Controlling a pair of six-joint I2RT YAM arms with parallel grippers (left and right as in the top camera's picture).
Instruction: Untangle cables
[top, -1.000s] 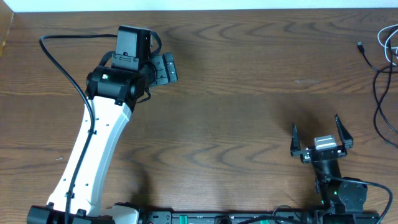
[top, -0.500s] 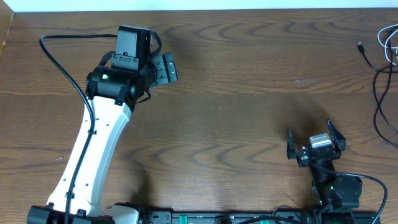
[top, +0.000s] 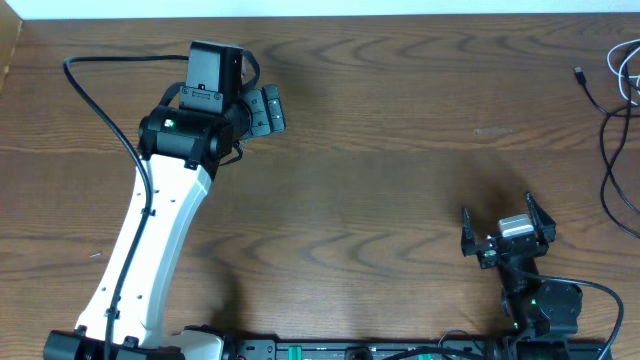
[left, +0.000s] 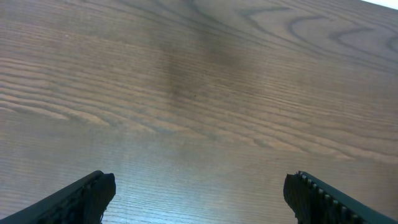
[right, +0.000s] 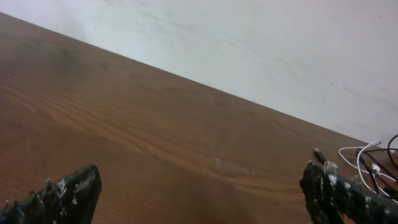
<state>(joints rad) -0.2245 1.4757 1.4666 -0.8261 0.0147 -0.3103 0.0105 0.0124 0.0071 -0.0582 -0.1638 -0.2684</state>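
Brown wood is pretty much all that's seen between either set of jaws here. The table is a dark grained top, and a pale wall is seen behind its far edge in the right wrist view.

The left gripper is parked up toward the far side of the table on its white arm. In the left wrist view its jaws are spread wide, with one fingertip at each lower corner and only table grain framed between them.

The right gripper is held close to the near edge, jaws also wide apart and pointed away from the base. Both ridged fingers are seen at the bottom corners of its wrist view, with wood between.

The cables are bunched at the far right edge of the table, partly cut off by the frame. Black and white cords are looped together there, with a small black plug end sticking out. Relative to the right jaws they sit ahead and off to the right, well apart from the fingertips; in the right wrist view they're seen just past the right-hand finger. From the left jaws they're way off across the table.
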